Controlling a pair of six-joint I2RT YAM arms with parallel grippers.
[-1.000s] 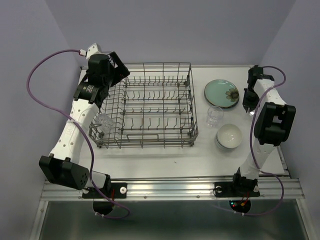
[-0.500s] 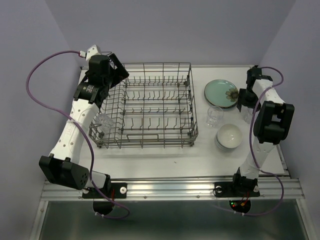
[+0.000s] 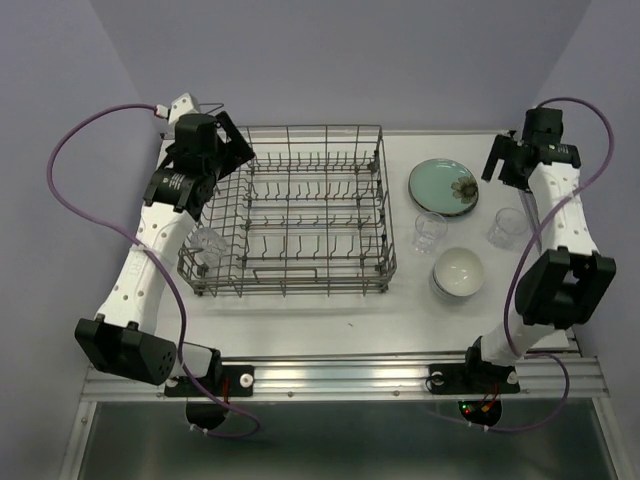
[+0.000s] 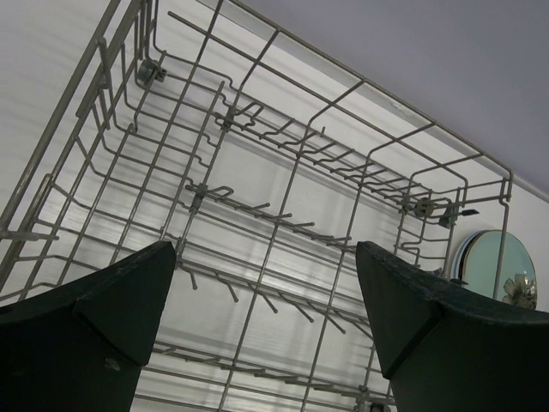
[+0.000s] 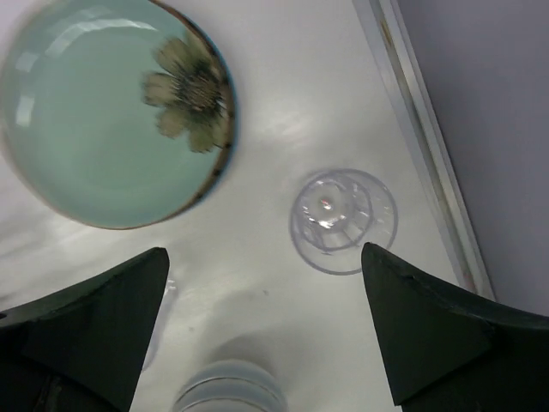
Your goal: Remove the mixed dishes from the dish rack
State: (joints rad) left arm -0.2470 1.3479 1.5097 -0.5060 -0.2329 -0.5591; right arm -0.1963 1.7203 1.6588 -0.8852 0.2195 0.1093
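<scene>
Right claw (image 3: 508, 160) springs wide and lifts clear, leaving the clear glass (image 3: 507, 227) standing alone on the tabletop (image 3: 330, 315) near the pale green plate (image 3: 443, 187). Left claw (image 4: 266, 253) hangs open over the dish rack (image 3: 386, 205), where one last glass (image 3: 207, 245) looks left to unload.

Plain lilac walls (image 3: 400, 60), white tabletop (image 3: 330, 310), aluminium rail (image 3: 340, 375) along near edge, soft even light
</scene>
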